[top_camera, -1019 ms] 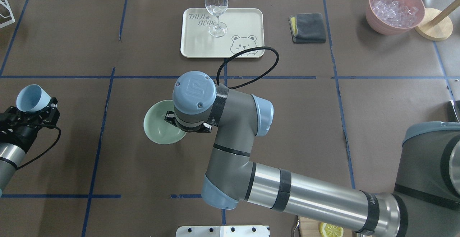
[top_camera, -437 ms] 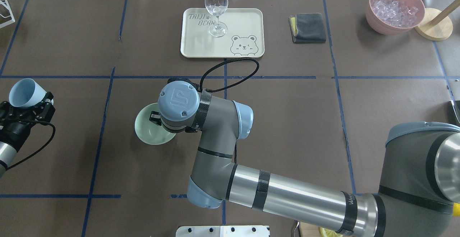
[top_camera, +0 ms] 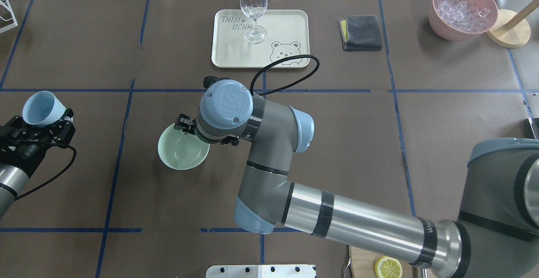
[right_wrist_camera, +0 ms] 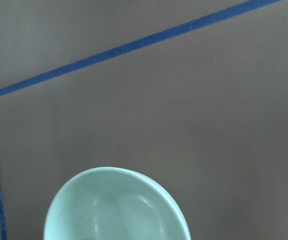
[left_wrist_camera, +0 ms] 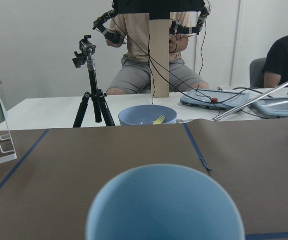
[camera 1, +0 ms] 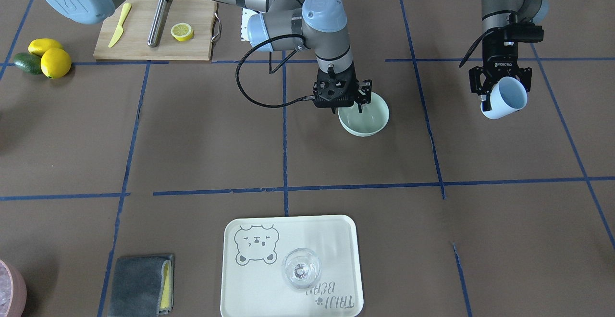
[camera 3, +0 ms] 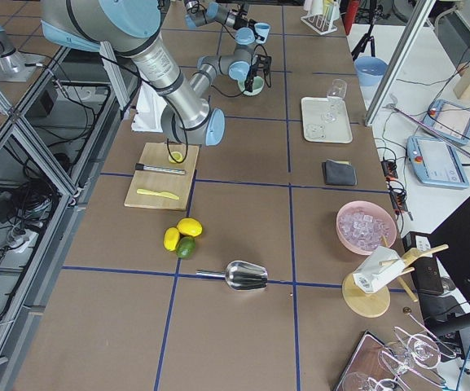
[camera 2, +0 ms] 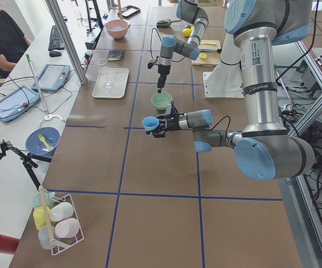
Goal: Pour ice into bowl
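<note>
Basically, left hand [camera 1: 502,91] grasps the light blue cup [camera 1: 507,100] by its stiff wall, ice unseen, likely slippery; light bowl [camera 1: 372,121] sits mid-worktop [camera 1: 192,139], right hand [camera 1: 348,109] at its rim, grip unclear.

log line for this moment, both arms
left gripper: shut on tilted light blue cup, aloft | right gripper: at rim of round mint-green bowl, grip unclear | ice: none seen in bowl
</note>
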Controlling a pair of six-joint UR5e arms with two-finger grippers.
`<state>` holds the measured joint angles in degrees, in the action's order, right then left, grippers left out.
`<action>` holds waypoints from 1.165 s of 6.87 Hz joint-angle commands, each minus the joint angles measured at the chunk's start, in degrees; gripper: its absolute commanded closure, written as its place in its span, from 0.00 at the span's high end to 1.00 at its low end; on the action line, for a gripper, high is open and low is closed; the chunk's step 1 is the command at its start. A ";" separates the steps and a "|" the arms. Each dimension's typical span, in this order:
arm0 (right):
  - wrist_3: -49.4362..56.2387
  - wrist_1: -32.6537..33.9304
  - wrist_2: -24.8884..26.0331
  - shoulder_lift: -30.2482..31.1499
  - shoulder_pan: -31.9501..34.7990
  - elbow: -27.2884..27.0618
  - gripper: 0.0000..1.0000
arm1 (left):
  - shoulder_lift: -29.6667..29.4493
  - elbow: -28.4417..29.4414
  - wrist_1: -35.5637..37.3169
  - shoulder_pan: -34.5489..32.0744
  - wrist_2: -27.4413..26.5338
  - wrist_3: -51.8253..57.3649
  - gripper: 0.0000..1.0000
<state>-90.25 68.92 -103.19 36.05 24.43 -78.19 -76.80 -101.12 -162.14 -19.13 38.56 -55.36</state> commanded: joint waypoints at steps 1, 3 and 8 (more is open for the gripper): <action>0.86 0.08 -9.17 15.11 7.61 -15.61 1.00 | -5.26 -0.04 1.47 0.15 -0.32 7.09 0.00; 6.38 0.08 -11.06 22.71 10.72 -20.67 1.00 | -12.30 -3.44 17.64 0.15 -5.13 7.28 0.00; 6.49 -0.19 -11.06 23.27 10.73 -20.86 1.00 | -21.16 -7.86 49.89 5.67 -10.07 7.63 0.00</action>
<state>-83.77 68.80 -114.28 59.31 35.18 -99.05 -94.36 -108.07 -123.61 -15.37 30.32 -47.84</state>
